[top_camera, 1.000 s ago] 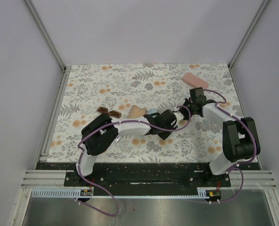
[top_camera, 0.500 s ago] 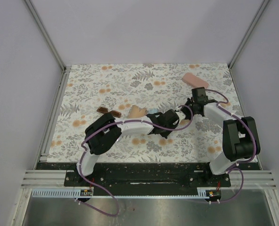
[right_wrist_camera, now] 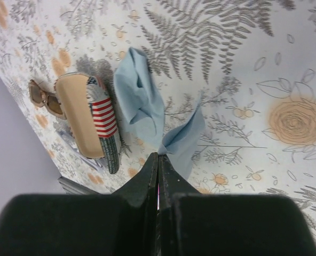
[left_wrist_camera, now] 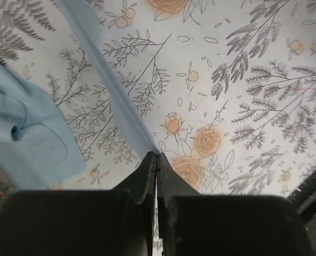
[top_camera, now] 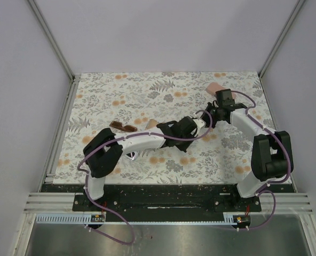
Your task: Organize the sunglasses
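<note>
The slim brown sunglasses (top_camera: 122, 126) lie left of centre on the floral table; in the right wrist view these sunglasses (right_wrist_camera: 45, 99) sit beside the stars-and-stripes pouch (right_wrist_camera: 91, 121). A light blue cloth (right_wrist_camera: 142, 101) hangs between both grippers. My left gripper (left_wrist_camera: 157, 156) is shut on one taut edge of the cloth (left_wrist_camera: 32, 133). My right gripper (right_wrist_camera: 158, 154) is shut on another corner of it. From above, the left gripper (top_camera: 199, 122) and right gripper (top_camera: 212, 113) are close together right of centre, hiding the cloth.
A pink hard case (top_camera: 215, 87) lies at the back right, partly behind the right wrist. The pouch (top_camera: 149, 124) peeks out beside the left forearm. Grey walls and rails enclose the floral table (top_camera: 104, 96) on the left, back and right.
The left gripper has shut on the blue cloth. Both grippers rose with it, and the left arm stretched out further.
</note>
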### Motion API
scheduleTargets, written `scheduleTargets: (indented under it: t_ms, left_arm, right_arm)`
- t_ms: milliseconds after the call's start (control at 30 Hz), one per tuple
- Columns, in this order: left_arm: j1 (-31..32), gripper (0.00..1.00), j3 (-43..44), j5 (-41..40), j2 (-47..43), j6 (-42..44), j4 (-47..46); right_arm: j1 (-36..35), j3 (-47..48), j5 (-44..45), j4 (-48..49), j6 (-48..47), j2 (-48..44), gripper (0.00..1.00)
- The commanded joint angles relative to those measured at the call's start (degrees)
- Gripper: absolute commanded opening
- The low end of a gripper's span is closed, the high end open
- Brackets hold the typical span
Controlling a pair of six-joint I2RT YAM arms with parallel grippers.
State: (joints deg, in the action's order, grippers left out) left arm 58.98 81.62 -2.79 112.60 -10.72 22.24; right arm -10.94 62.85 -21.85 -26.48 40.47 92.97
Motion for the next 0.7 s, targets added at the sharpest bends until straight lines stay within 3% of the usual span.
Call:
scheduleTargets:
  t_ms: [0, 267, 667]
  left_arm:
    - [-2.72, 0.0, -3.22, 6.56, -8.26, -2.81, 1.49]
    - [-7.3, 0.0, -10.25, 10.87, -18.63, -4.22, 3.16]
    - [-15.64, 0.0, -19.57, 11.14, -30.94, -3.87, 7.2]
  right_arm:
    - [-2.59, 5.08, -3.64, -0.85, -1.53, 1.6, 0.0]
    - [-10.76, 12.11, -3.38, -1.38, 0.92, 4.76, 0.0]
    - [-17.18, 24.07, -4.35, -0.77, 3.21, 13.2, 0.0]
